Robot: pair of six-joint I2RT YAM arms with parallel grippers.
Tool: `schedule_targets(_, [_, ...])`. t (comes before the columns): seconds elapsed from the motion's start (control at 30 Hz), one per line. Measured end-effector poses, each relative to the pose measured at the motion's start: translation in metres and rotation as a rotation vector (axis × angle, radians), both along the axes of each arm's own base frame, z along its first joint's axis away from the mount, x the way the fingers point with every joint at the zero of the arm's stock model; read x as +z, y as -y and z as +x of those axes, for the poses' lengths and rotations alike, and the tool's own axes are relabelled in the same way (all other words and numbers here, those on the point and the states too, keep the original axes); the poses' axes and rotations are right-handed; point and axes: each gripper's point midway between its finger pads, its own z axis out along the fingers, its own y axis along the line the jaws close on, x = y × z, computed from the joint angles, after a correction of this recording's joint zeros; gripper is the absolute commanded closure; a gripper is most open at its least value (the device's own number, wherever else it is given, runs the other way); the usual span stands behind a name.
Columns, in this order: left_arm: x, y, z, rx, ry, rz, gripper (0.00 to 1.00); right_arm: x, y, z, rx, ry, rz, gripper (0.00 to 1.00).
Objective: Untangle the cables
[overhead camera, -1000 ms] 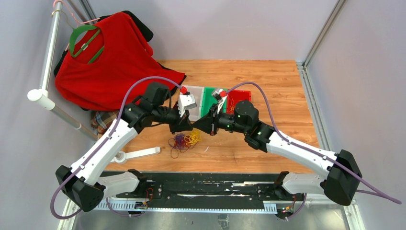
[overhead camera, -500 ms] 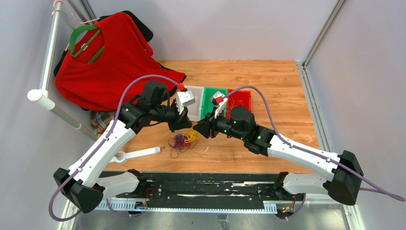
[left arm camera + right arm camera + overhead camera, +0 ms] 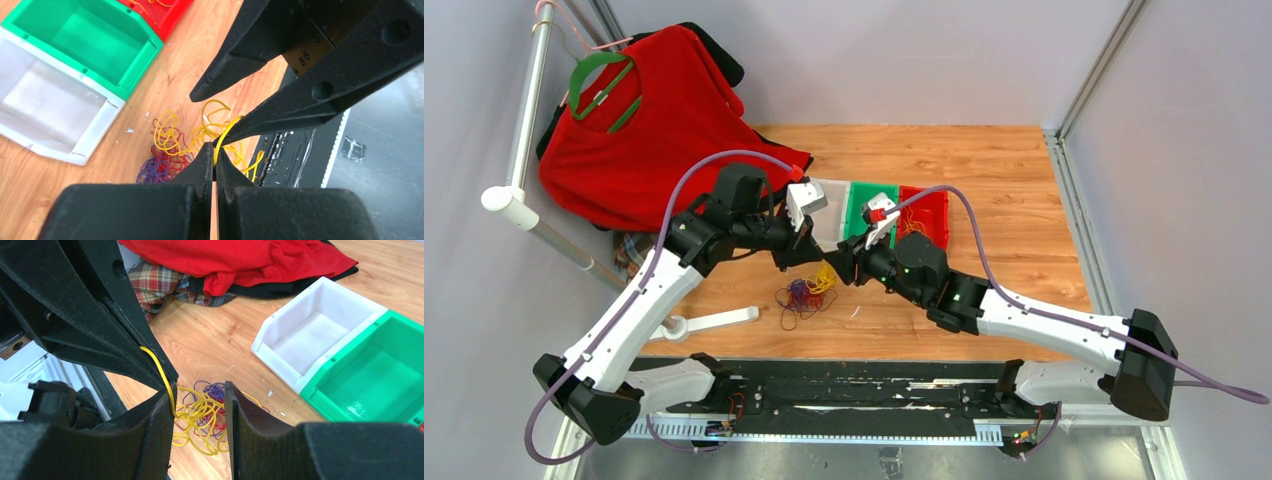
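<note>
The dark red and purple cables (image 3: pixel 809 292) lie as a small tangle on the wooden table, between the two arms, and the yellow cable hangs above them. My left gripper (image 3: pixel 215 152) is shut on a yellow strand (image 3: pixel 225 132) that rises out of the hanging curls. In the top view it hangs just above the pile (image 3: pixel 816 262). My right gripper (image 3: pixel 200 390) faces it tip to tip, with its jaws open. The same yellow strand (image 3: pixel 160 367) runs along the inner face of the right gripper's left finger (image 3: pixel 155 430). The tangle (image 3: pixel 210 412) shows through the gap below.
A white bin (image 3: pixel 829 215), a green bin (image 3: pixel 862 205) and a red bin (image 3: pixel 924 210) stand in a row just behind the grippers. A red shirt (image 3: pixel 654 130) and plaid cloth (image 3: pixel 639 252) lie at the back left. A white tool (image 3: pixel 714 320) lies near the front left.
My right gripper has opened but barely moved. My left gripper stays shut on the yellow strand and has shifted slightly back and left.
</note>
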Motion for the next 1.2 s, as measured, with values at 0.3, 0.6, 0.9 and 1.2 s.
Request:
schedule_targets(0.3, [-0.001,-0.015,0.021,0.105,0.014,0.073,0.99,-0.005,-0.019,0.022,-0.096,-0.019,0.046,0.61])
schedule_targets(0.6, [0.022,0.000,0.016,0.062,-0.022,0.014,0.99,-0.022,-0.013,0.042,-0.229,-0.027,0.064,0.58])
schedule_targets(0.9, [0.049,0.006,-0.015,-0.036,-0.007,-0.077,0.99,-0.035,0.014,0.045,-0.295,-0.024,0.034,0.57])
schedule_targets(1.2, [0.076,0.010,-0.015,-0.043,0.016,-0.116,0.99,-0.056,-0.003,0.045,-0.253,-0.062,0.006,0.51])
